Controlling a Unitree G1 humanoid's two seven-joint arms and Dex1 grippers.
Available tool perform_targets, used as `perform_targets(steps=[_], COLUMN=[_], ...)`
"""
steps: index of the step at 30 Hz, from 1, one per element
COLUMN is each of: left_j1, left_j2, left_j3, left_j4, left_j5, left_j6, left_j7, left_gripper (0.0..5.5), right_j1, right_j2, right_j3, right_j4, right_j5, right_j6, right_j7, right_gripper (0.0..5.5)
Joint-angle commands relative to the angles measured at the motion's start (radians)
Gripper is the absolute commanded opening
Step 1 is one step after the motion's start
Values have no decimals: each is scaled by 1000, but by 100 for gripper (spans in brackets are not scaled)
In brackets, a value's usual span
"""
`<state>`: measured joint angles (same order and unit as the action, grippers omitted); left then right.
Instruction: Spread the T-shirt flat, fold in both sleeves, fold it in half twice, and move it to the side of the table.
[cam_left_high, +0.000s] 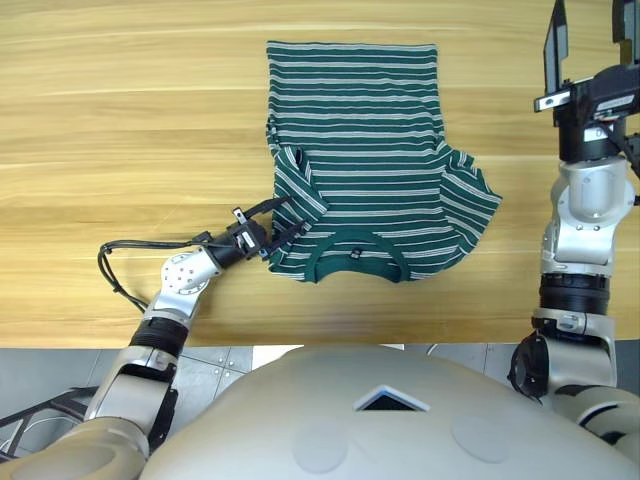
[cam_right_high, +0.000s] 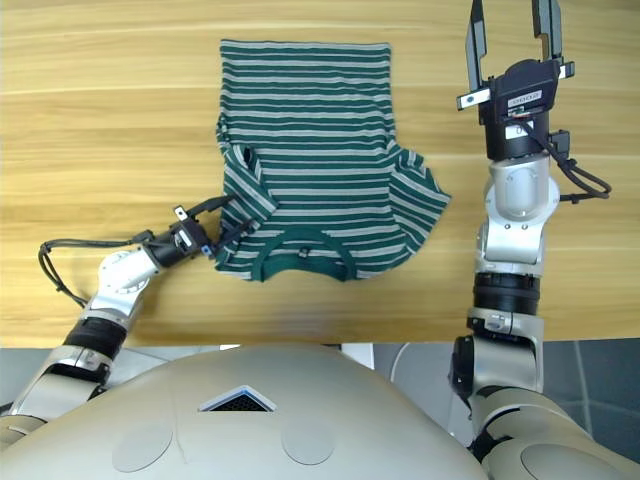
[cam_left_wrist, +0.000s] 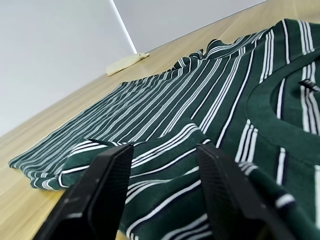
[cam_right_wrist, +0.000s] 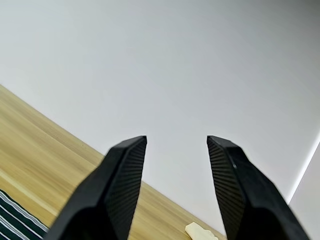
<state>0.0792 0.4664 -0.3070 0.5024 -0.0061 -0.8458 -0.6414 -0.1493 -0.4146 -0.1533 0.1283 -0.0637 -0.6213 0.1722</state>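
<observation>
A dark green, white-striped cotton T-shirt (cam_left_high: 360, 150) is lying on a pale wooden table (cam_left_high: 120, 120). The left gripper (cam_left_high: 288, 225) is sitting at the shirt's near-left shoulder, fingers parted and unclenched. The right gripper (cam_right_high: 510, 20) is hovering off the shirt's right side, partly open and empty.

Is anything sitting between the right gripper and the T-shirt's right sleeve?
Nothing visible. The right gripper is open off to the right of the T-shirt, and only bare table lies between it and the right sleeve, which sticks out.
</observation>
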Motion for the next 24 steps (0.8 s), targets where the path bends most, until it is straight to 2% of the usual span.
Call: perform_targets(steps=[1, 7, 12, 18, 24], left_j1=[86, 84, 121, 182, 160], left_j2=[78, 145, 171, 188, 192], left_j3=[-63, -63, 17, -45, -94], left_j4=[59, 38, -141, -302, -294], left_j5=[185, 265, 248, 354, 372], left_j6=[81, 81, 73, 130, 156], left_j7=[-6, 60, 145, 116, 99], left_gripper=[233, 233, 233, 233, 233], right_j1=[-15, 2, 70, 66, 58], right_j2=[-16, -65, -172, -202, -213], right_j3=[8, 7, -53, -47, -34], right_j4=[-16, -23, -13, -14, -7], right_j5=[-36, -122, -236, -257, -268], right_j6=[17, 21, -1, -3, 1], right_j7=[1, 7, -24, -36, -45], right_gripper=[226, 226, 226, 226, 226])
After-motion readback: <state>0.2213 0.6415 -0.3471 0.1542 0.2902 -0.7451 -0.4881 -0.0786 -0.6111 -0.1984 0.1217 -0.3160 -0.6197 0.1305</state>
